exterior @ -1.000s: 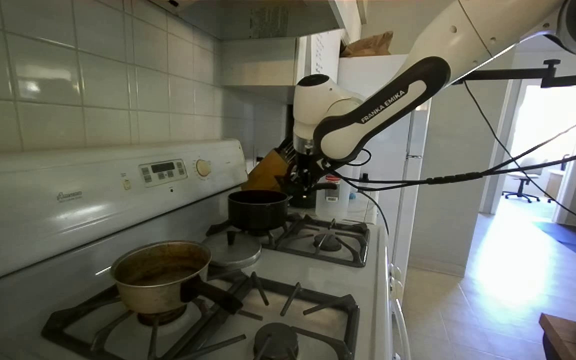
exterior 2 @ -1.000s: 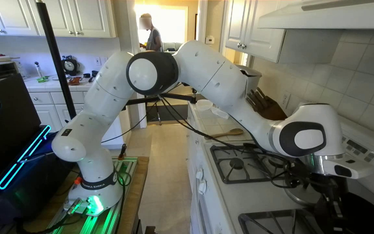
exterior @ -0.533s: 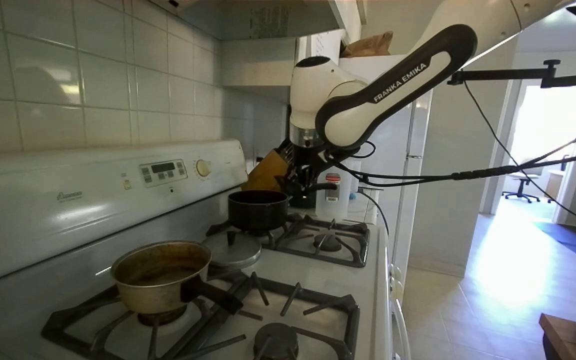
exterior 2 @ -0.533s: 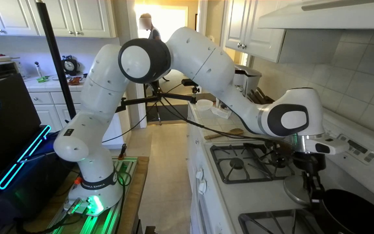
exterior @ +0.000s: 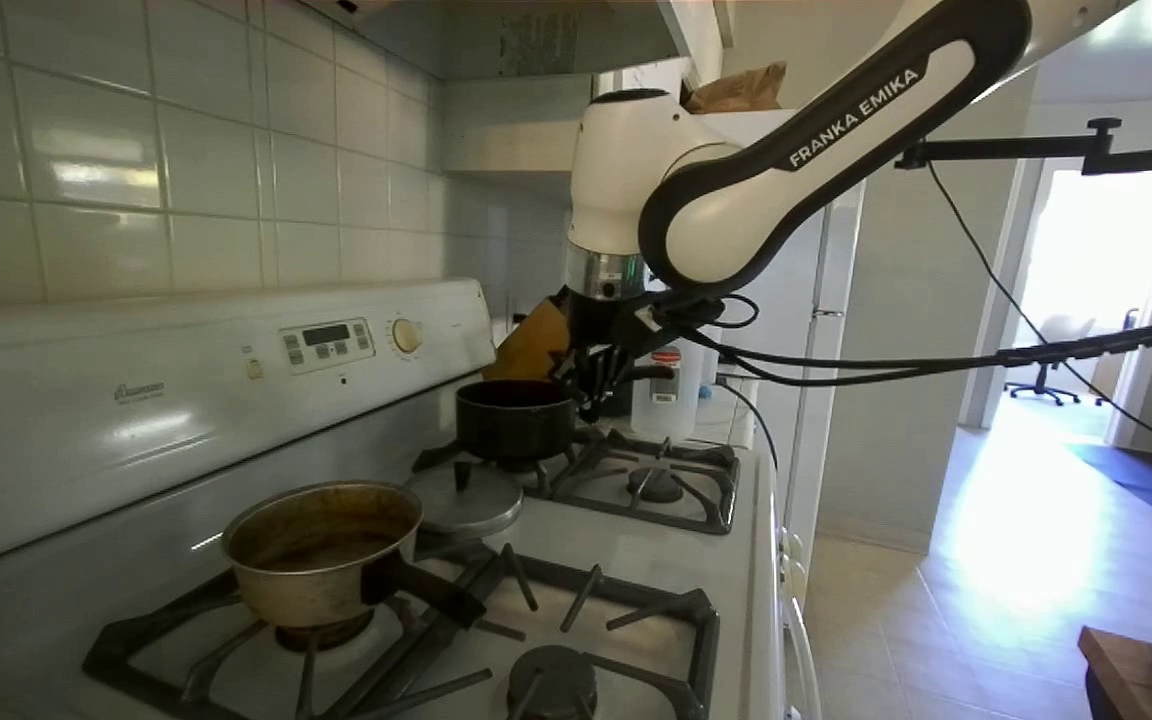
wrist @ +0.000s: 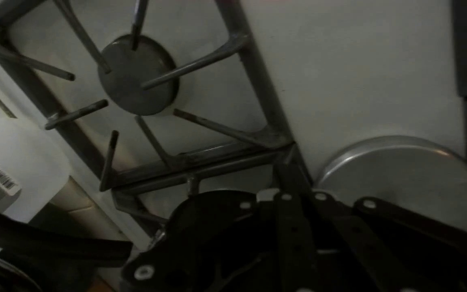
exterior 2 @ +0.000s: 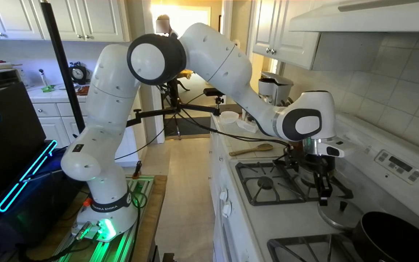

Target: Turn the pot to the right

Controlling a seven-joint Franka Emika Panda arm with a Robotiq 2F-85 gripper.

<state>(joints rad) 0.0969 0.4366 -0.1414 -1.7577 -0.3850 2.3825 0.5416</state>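
In an exterior view, two pots are standing on one white enamel stove [exterior: 626,545]: one round black pot [exterior: 516,428], smooth and dark-sided, is sitting at the far back, and one tan metal pot [exterior: 311,592], stained brown inside, is sitting at the near back, its single dark handle [exterior: 436,592] pointing toward the front. One round metal lid [exterior: 484,510] with one black knob [exterior: 461,475] is lying between them. One slanted wooden block [exterior: 536,342] and one translucent bottle [exterior: 664,412] are standing beyond.

In an exterior view, one glossy white arm [exterior 2: 213,54] is arching up from its base [exterior 2: 107,218], and one black gripper [exterior 2: 324,199] is hanging over the stove, near the black pot but apart from it. The tan metal pot is partly hiding behind the gripper. One wooden spoon [exterior 2: 251,149], oval-headed, is lying on the tiled counter [exterior 2: 231,145].

In the wrist view, the gripper's two fingers [wrist: 296,235] are standing together at the tips. Two grates [wrist: 260,81] are meeting edge to edge, one round burner cap [wrist: 126,90] is sitting within one, and the lid is lying flat at the right. One black handle [wrist: 55,242] is reaching in from the left.
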